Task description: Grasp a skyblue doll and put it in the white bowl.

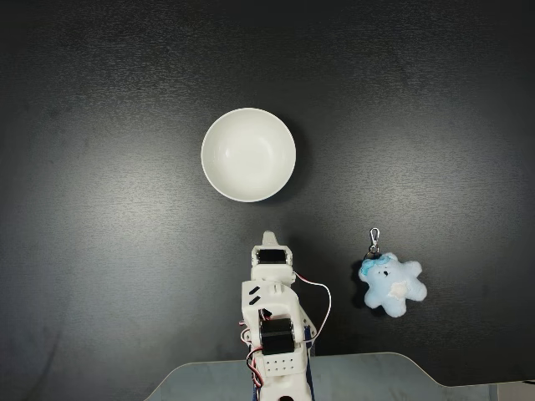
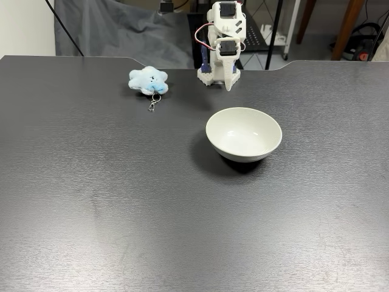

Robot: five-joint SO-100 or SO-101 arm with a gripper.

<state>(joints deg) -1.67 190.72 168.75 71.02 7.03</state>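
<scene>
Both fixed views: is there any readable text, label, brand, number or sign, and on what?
None can be read.
The bowl is plain white, with no print.
The doll shows no tag or lettering; its clasp is too small to tell.
The arm and gripper show no legible marking.
The table is bare dark wood grain.

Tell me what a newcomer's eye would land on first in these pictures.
First, the white bowl, bright against the dark table near its middle and holding nothing. Next, the skyblue doll, lying apart at lower right in a fixed view, its clasp pointing away from the arm's base. The white arm sits folded between them, its gripper pointing at the bowl.
</scene>
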